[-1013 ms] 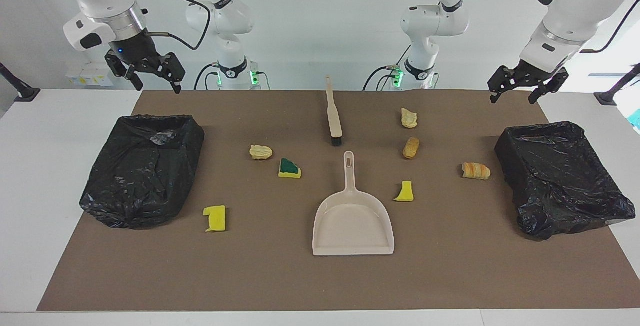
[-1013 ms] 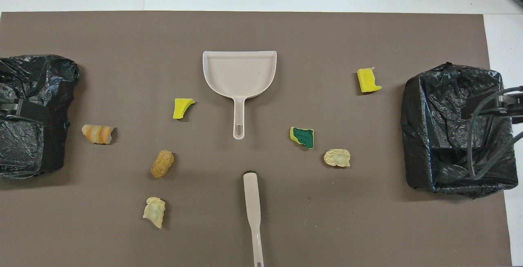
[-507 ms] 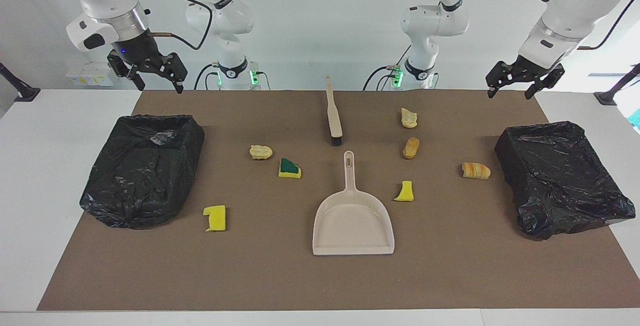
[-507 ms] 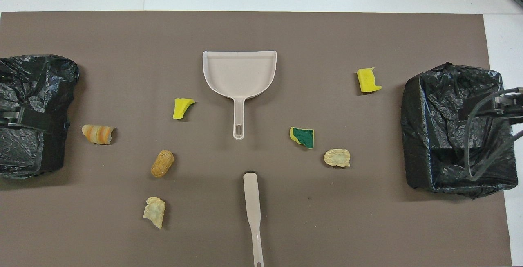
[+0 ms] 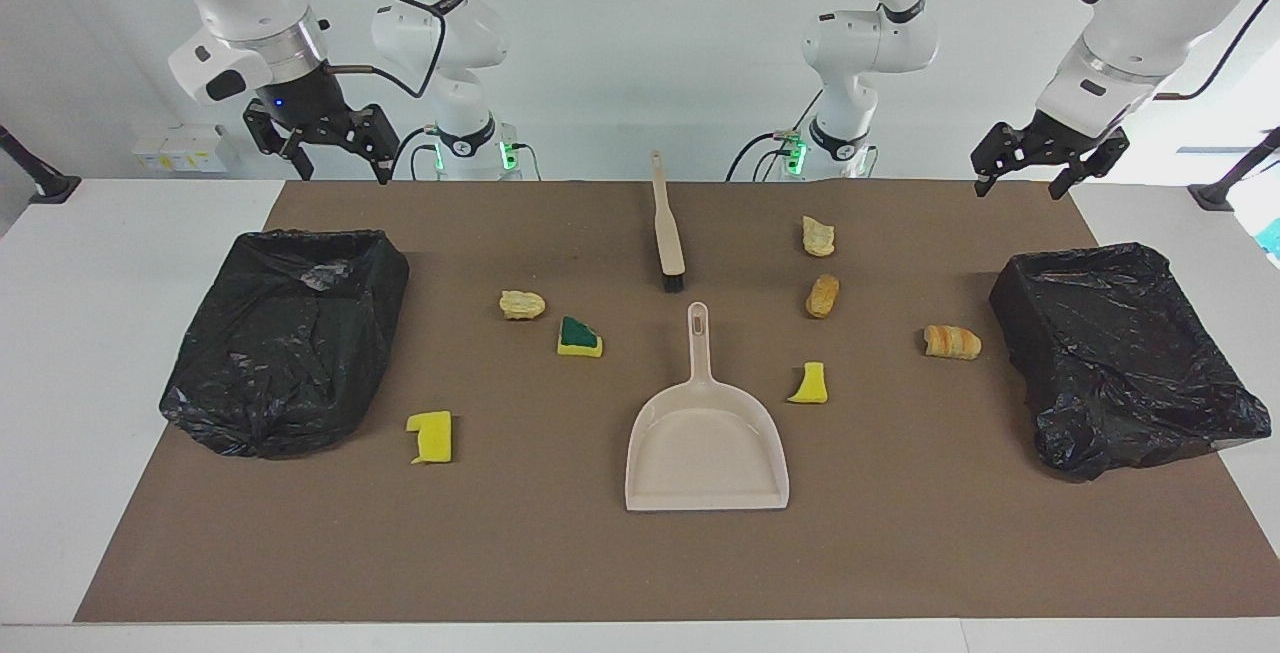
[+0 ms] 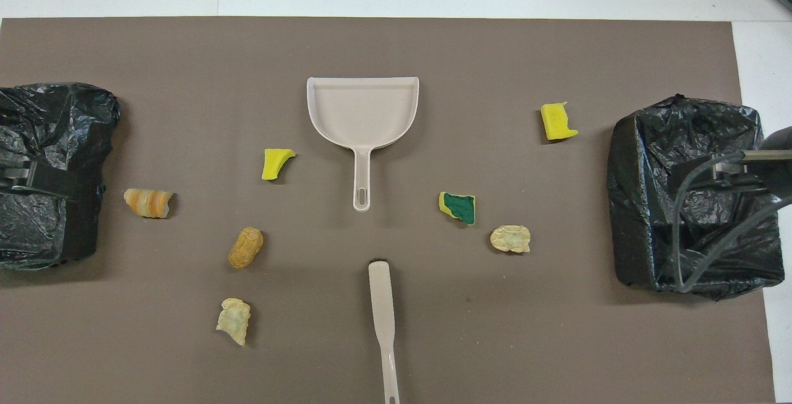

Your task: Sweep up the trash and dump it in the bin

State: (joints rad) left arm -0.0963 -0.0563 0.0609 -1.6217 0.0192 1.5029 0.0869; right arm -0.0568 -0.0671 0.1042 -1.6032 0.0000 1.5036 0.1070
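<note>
two black bins sit on the brown counter (image 5: 560, 563), one bin (image 5: 285, 338) at the right arm's end and the other bin (image 5: 1125, 353) at the left arm's end. between them lies the dustpan (image 5: 707, 438), its handle pointing toward the robots. the brush (image 5: 667, 233) lies just nearer to the robots, its long handle also pointing at them, bristles close to the dustpan handle. seven bits of trash lie around: three, like the green-topped sponge (image 5: 579, 337), toward the right arm's end, and four, like the striped bread lump (image 5: 951, 342), toward the left arm's end. the right pincer (image 5: 335, 138) and the left pincer (image 5: 1035, 161) hang up high, both wide and empty. the right pincer looks a bit closer to the brush.
</note>
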